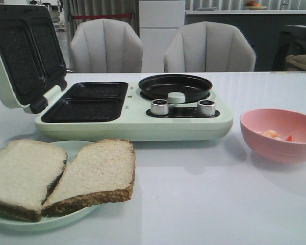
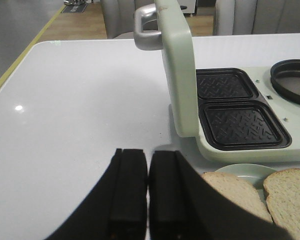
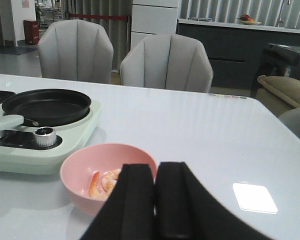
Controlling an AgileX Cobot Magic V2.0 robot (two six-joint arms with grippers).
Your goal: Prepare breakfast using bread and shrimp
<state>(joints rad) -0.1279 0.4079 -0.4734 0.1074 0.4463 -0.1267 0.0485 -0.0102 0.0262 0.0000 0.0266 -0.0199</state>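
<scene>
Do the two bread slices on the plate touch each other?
Touching. In the front view the right slice leans over the edge of the left slice on the plate, with no gap between them.

2 bread slices (image 1: pixel 61 176) lie left of the bowl (image 1: pixel 280 133) holding shrimp (image 1: pixel 271 134).

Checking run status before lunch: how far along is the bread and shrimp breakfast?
Barely started. Done: the sandwich maker lid is open, both plates bare. In hand: nothing; the left gripper and right gripper are shut and hold nothing. Left: both bread slices lie on the plate, the shrimp sits in the pink bowl, and the pan has nothing in it.
</scene>
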